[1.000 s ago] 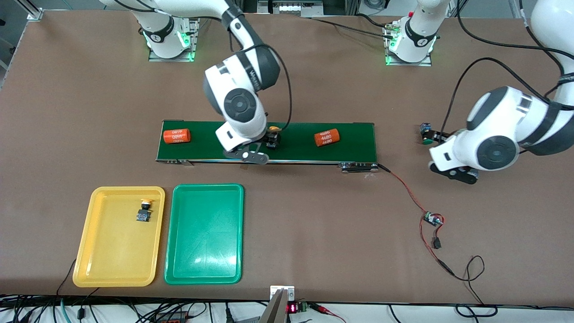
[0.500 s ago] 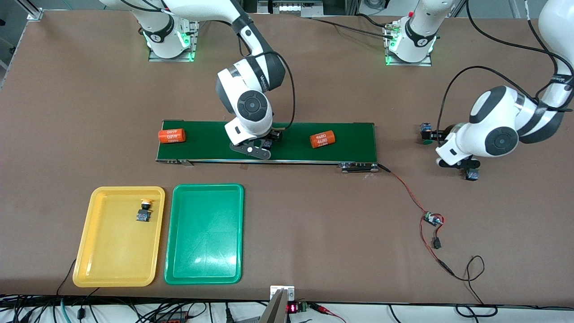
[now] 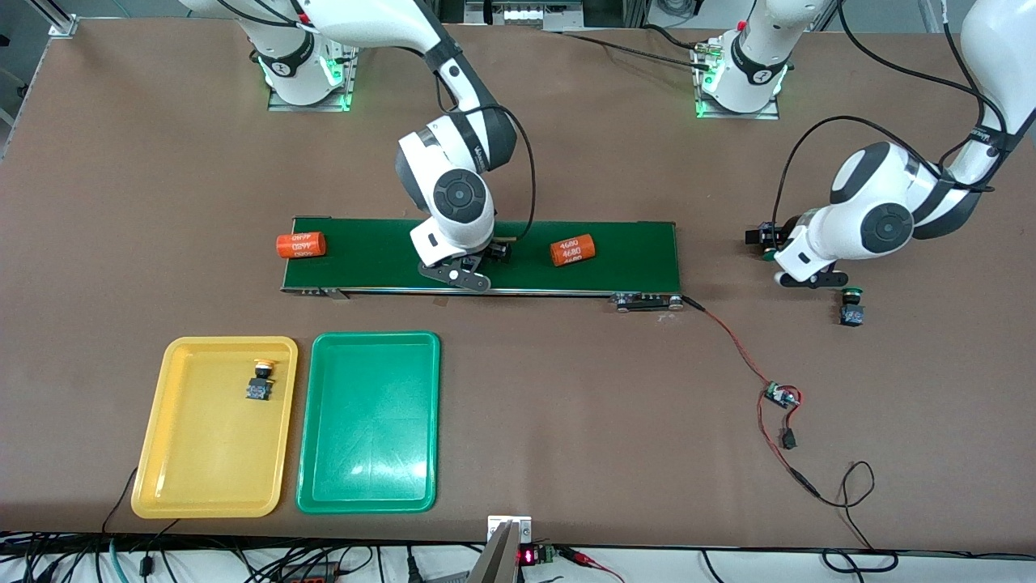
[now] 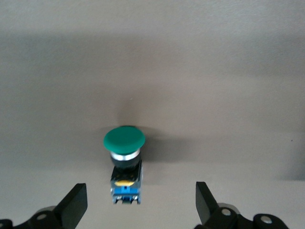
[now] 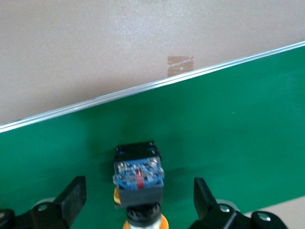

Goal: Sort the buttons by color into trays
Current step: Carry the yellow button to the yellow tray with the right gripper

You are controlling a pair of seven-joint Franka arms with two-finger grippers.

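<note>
On the dark-green belt [image 3: 631, 251] stands a yellow-capped button [image 5: 138, 183], and my right gripper [image 3: 490, 253] [image 5: 138, 187] is low over it, open, one finger on each side. My left gripper [image 3: 765, 243] [image 4: 140, 192], also open, is coming down over a green-capped button [image 4: 125, 162] on the bare table by the left arm's end of the belt. Nearer the front camera lies another green button [image 3: 850, 308]. A second yellow button [image 3: 259, 382] rests in the yellow tray [image 3: 186, 453]. Beside it the green tray [image 3: 368, 437] holds nothing.
Two orange numbered cylinders [image 3: 299, 244] [image 3: 572, 249] lie on the belt, one on each side of my right gripper. A red-black cable with a small circuit board [image 3: 781, 397] runs from the belt's end toward the front edge.
My right gripper came down over the belt's yellow button. My left gripper dropped and shifted toward the belt over a green button, uncovering the other green button. Both cylinders drifted toward the right arm's end.
</note>
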